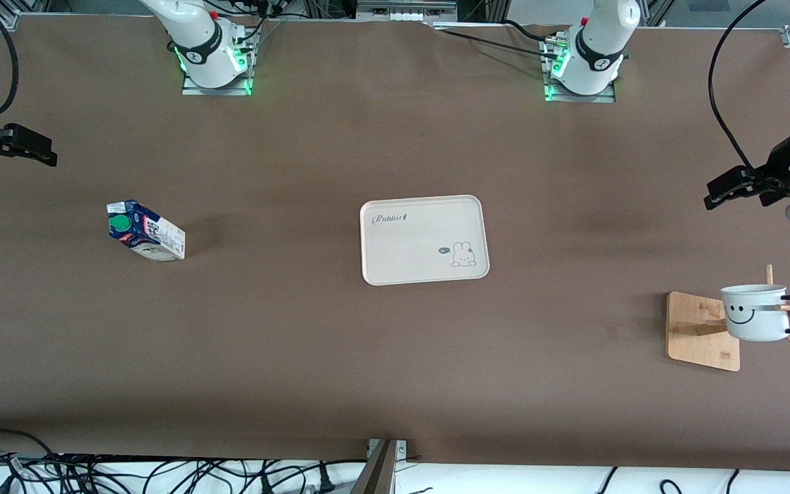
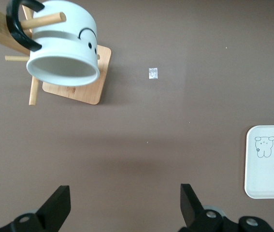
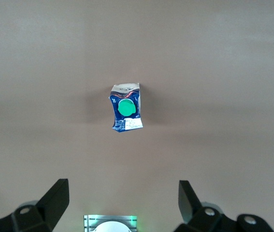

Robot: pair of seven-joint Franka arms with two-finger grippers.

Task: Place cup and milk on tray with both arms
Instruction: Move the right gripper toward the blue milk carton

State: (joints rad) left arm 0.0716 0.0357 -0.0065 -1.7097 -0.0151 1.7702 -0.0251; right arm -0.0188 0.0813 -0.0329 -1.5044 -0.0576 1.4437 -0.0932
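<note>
Front view: tray [image 1: 395,267] sits empty mid-frame; milk [image 1: 146,230] centre-left, cup [image 1: 753,312] hung on its stand [image 1: 701,331] lower right; left gripper [image 2: 123,203] and right gripper [image 3: 122,198] fingers wide apart, holding nothing, each poised by its own target.

Tray [image 1: 424,240]: bare, open tabletop on every side.
Milk [image 1: 146,231]: stands alone, open all round.
Cup [image 1: 755,312]: hangs on the wooden stand [image 1: 700,333]; pegs crowd its handle.
</note>
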